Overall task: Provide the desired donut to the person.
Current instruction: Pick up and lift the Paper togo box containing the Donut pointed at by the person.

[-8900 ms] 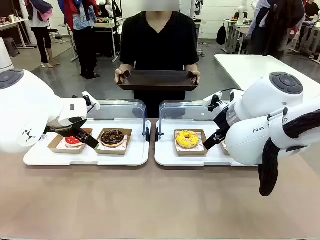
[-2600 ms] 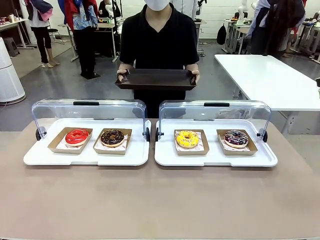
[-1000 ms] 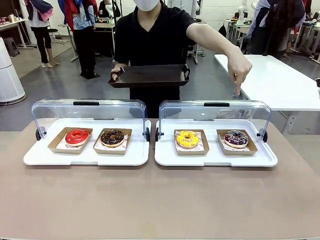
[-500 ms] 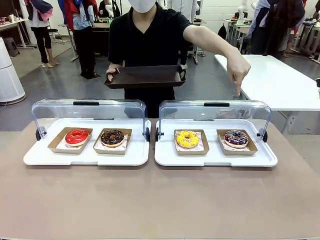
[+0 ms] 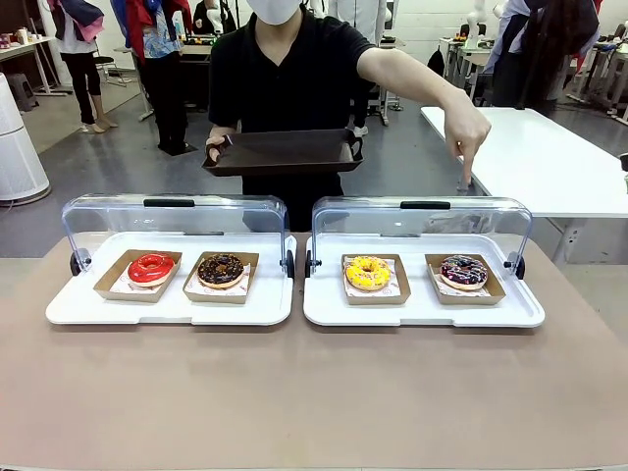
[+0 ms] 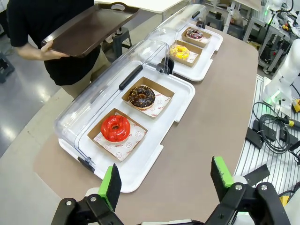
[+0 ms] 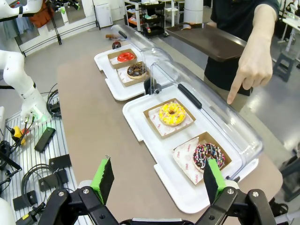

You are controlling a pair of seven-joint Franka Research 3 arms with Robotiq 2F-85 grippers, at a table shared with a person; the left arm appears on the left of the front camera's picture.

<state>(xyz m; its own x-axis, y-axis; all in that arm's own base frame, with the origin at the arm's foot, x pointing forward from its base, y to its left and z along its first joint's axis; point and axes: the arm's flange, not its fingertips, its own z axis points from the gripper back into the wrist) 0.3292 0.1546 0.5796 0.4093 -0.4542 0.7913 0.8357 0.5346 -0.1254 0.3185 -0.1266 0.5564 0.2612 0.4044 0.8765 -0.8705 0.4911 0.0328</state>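
Observation:
The person [image 5: 294, 78] in a black shirt stands across the table, holding a dark brown tray [image 5: 283, 152] in one hand. The other hand [image 5: 469, 137] points a finger down over the clear lid above the dark sprinkled donut [image 5: 463, 271], which lies in a cardboard tray at the far right. In the right wrist view the fingertip [image 7: 230, 99] hangs just above that lid, beyond the sprinkled donut [image 7: 208, 155]. My left gripper [image 6: 165, 180] is open, high above the table. My right gripper [image 7: 157, 180] is open too, and nothing sits between its green pads.
Two white serving trays [image 5: 177, 309] with raised clear lids [image 5: 167, 211] stand side by side. They also hold a red donut [image 5: 150, 267], a chocolate donut [image 5: 221, 269] and a yellow donut [image 5: 368, 272]. Bare brown tabletop [image 5: 314, 392] lies in front.
The person has raised an arm and now points down over the right lid. The brown tray has slid a little to the left in the other hand.

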